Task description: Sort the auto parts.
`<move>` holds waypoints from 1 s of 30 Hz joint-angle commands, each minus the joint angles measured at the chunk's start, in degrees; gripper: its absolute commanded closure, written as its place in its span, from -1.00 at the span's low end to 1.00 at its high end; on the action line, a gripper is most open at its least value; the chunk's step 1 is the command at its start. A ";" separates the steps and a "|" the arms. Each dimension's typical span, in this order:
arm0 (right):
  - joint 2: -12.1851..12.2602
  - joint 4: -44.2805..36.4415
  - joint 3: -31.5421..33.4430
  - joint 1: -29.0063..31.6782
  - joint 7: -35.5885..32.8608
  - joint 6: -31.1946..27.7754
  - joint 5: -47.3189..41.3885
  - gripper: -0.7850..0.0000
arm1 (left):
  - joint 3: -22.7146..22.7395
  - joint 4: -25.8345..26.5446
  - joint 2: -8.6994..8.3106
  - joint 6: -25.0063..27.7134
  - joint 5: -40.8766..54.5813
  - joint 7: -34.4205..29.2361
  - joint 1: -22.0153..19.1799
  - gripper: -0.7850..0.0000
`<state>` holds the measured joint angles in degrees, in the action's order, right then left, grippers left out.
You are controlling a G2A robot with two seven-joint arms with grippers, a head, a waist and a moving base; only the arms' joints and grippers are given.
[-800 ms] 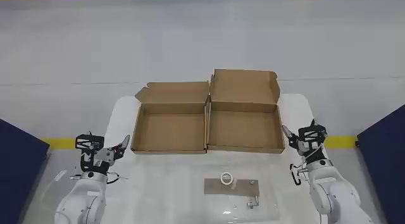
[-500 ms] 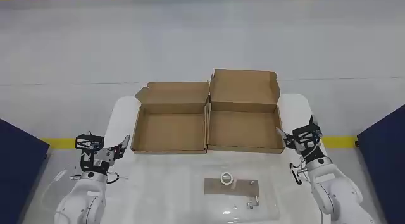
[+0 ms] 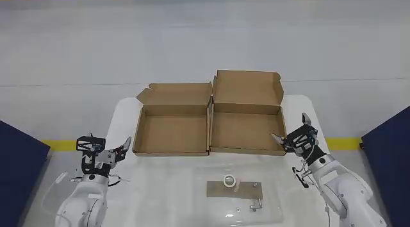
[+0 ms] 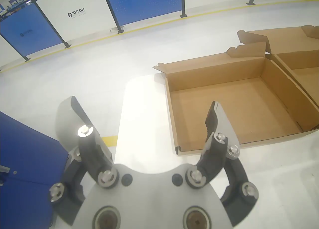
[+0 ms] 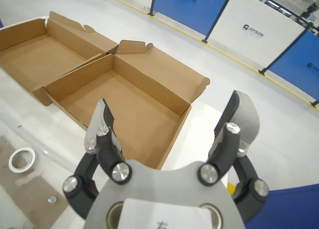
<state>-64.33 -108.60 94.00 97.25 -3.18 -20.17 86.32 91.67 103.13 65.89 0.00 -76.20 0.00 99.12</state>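
Observation:
A white ring (image 3: 229, 179) lies on a brown cardboard sheet (image 3: 234, 189) near the table's front, and a small metal part (image 3: 256, 206) lies just in front of the sheet. Two open cardboard boxes stand side by side behind them: the left box (image 3: 172, 134) and the right box (image 3: 246, 131), both with bare floors. My left gripper (image 3: 110, 150) is open and holds nothing, left of the left box (image 4: 234, 105). My right gripper (image 3: 289, 129) is open and holds nothing at the right box's front right corner (image 5: 139, 105). The ring (image 5: 22, 160) and a small metal disc (image 5: 52, 200) lie off to its side.
A clear plastic sheet (image 3: 275, 213) covers the table's front around the cardboard sheet. Blue barriers (image 3: 19, 163) flank the table on both sides. White tabletop lies free between the boxes and the parts.
My right gripper has moved inward to the right box's front right corner, turning toward the box. The left arm has kept still.

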 commanded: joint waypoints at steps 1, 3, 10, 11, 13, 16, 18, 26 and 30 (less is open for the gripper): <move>0.23 -0.79 0.13 -0.41 -2.07 -3.17 0.75 -1.00 | 0.00 0.00 0.00 0.00 0.00 0.00 0.00 -1.00; 0.52 -1.67 0.28 -0.95 -3.08 -6.18 2.60 -1.00 | 0.00 0.00 0.00 0.00 0.00 0.00 0.00 -1.00; 0.52 -1.67 0.28 -0.95 -3.08 -6.18 2.60 -1.00 | 0.00 0.00 0.00 0.00 0.00 0.00 0.00 -1.00; 0.52 -1.67 0.28 -0.95 -3.08 -6.18 2.60 -1.00 | 0.00 0.00 0.00 0.00 0.00 0.00 0.00 -1.00; 0.57 -2.85 -0.16 -1.02 -2.13 -7.42 2.46 -1.00 | 0.00 0.00 0.00 0.00 0.00 0.00 0.00 -1.00; 1.03 -4.00 -0.59 -1.80 -3.40 -14.14 3.40 -1.00 | 0.00 0.00 0.00 0.00 0.00 0.00 0.00 -1.00; 1.36 -4.83 -0.77 -3.02 -6.12 -18.85 3.67 -1.00 | 0.00 0.00 0.00 0.00 0.00 0.00 0.00 -1.00; 1.75 -5.92 -1.97 -5.29 -21.88 -27.31 -6.42 -1.00 | 0.00 0.00 0.00 0.00 0.00 0.00 0.00 -1.00; 1.75 -5.92 -1.97 -5.29 -21.88 -27.31 -6.42 -1.00 | 0.00 0.00 0.00 0.00 0.00 0.00 0.00 -1.00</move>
<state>-62.58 -114.52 92.04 91.96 -25.05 -47.47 79.91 91.67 103.13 65.89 0.00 -76.20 0.00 99.12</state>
